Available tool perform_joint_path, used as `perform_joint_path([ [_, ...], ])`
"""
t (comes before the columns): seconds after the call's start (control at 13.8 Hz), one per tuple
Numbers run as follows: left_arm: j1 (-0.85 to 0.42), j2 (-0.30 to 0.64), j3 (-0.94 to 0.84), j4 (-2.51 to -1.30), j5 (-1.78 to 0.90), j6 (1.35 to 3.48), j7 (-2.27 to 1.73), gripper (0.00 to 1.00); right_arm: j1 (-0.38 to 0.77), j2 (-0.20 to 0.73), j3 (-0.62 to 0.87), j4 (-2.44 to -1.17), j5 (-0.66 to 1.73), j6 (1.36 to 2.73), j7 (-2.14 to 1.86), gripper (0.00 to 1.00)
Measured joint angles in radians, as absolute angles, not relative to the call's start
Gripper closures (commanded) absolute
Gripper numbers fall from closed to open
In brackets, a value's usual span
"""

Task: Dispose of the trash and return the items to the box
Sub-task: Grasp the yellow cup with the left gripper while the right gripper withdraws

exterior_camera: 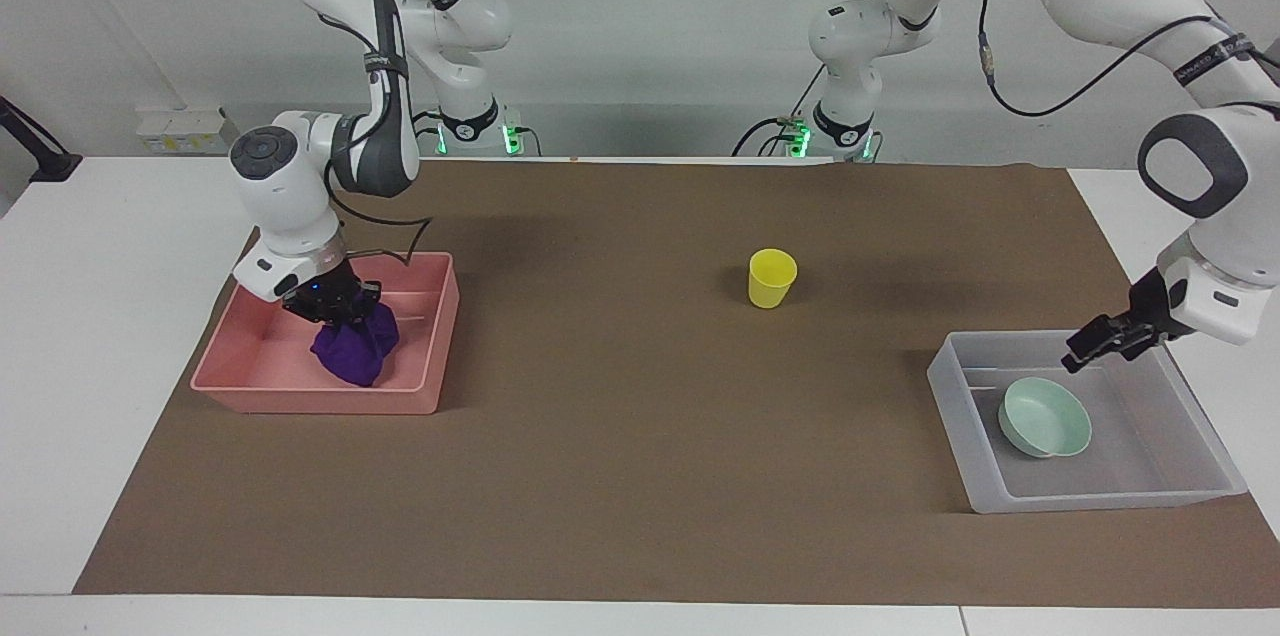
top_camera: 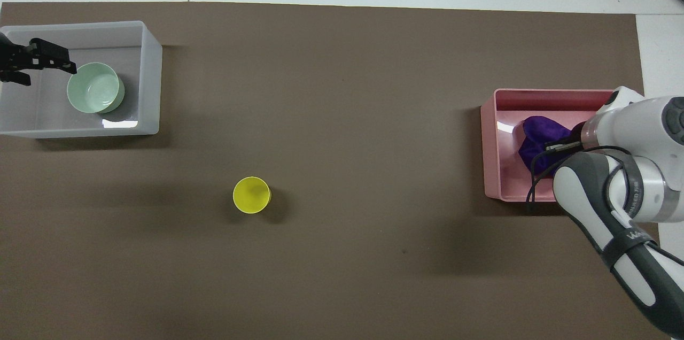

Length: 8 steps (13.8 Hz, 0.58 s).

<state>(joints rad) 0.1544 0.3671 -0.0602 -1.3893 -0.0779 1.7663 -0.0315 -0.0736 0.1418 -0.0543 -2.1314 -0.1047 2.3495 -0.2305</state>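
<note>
Right gripper [exterior_camera: 335, 308] is releasing the purple rag [exterior_camera: 354, 348] down in the pink tray [exterior_camera: 300, 394] at its table end; yellow cup [exterior_camera: 772, 277] mid-table; mint bowl [exterior_camera: 1045, 417] in the clear box [exterior_camera: 1090, 496], left gripper [exterior_camera: 1100, 341] released above

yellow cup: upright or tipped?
Upright. The yellow cup stands on its base on the brown mat, and the overhead view looks straight into its open mouth.
</note>
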Motion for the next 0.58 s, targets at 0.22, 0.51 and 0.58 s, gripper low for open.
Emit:
perform_joint_path([
  [0.22,0.041,0.274,-0.064,-1.412,-0.08,1.576,-0.131,0.0,-0.049,0.135,-0.048,-2.109,-0.105,2.35,-0.101,0.0],
  [0.51,-0.095,0.133,-0.066,-1.697,-0.126,1.722,-0.178,0.0,0.052,0.103,-0.042,-2.069,-0.105,2.284,0.147,0.0],
  [0.58,-0.125,0.089,-0.067,-1.807,-0.137,1.811,-0.182,0.0,0.073,0.091,-0.04,-2.05,-0.105,2.243,0.186,0.0],
])
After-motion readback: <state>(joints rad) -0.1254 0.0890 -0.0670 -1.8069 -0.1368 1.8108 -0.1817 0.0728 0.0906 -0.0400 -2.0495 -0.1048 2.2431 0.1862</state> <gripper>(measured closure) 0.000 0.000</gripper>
